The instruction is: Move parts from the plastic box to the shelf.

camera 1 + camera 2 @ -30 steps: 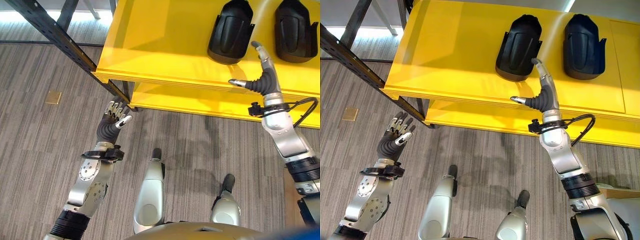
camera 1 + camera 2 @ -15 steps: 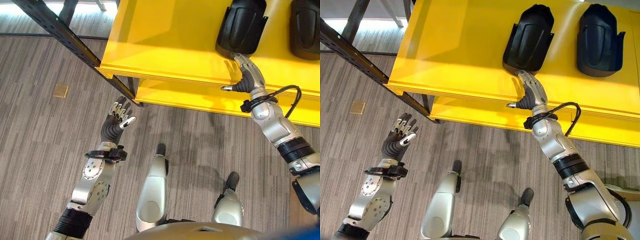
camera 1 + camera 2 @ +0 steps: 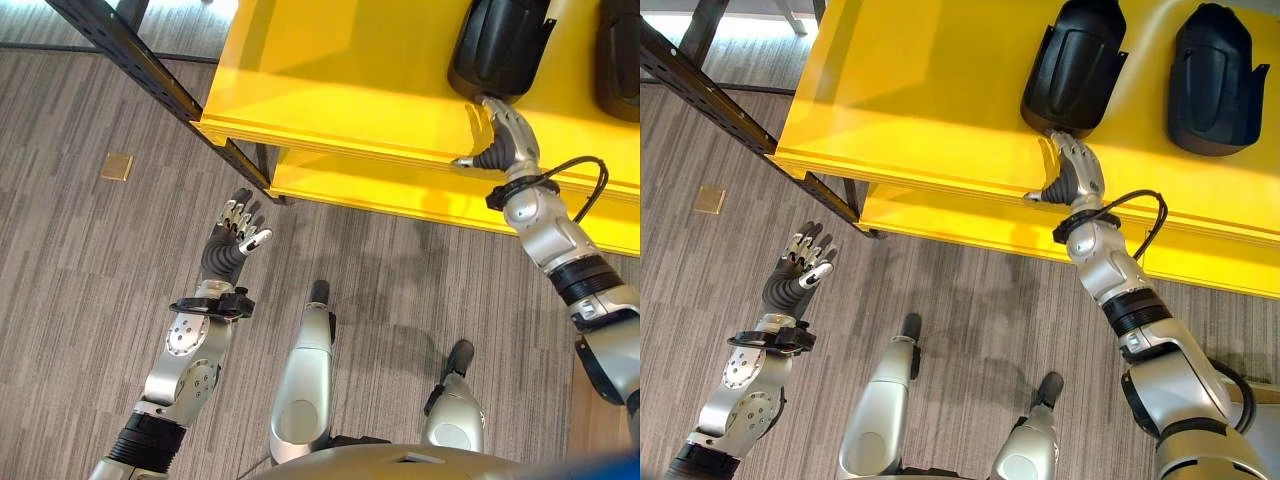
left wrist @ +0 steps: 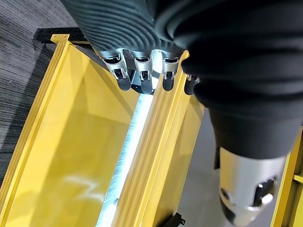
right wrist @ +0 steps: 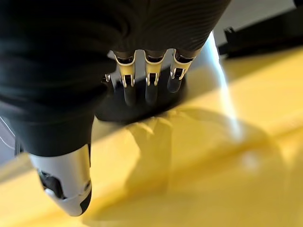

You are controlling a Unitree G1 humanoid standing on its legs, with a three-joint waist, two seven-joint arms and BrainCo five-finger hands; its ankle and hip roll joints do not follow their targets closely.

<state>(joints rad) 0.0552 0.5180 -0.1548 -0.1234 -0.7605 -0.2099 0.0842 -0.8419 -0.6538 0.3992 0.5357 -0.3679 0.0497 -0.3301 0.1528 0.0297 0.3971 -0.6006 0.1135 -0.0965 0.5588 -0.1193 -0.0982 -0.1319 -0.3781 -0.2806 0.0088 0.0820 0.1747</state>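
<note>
Two glossy black moulded parts lie on the yellow shelf; the right hand, fingers straight, touches one; the left hand hangs relaxed.

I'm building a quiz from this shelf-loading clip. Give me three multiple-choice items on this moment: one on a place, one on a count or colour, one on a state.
1. Where is the right hand?
A. Over the floor
B. At the near end of a black part on the shelf
C. Under the shelf

2. How many black parts lie on the yellow shelf?
A. Two
B. Four
C. None

3. How is the left hand?
A. Curled round a part
B. Open, holding nothing
C. Pressing on the shelf

Answers: 1 B, its fingers reach the nearer black part. 2 A, that one and another black part beside it. 3 B, its fingers are spread over the floor.
</note>
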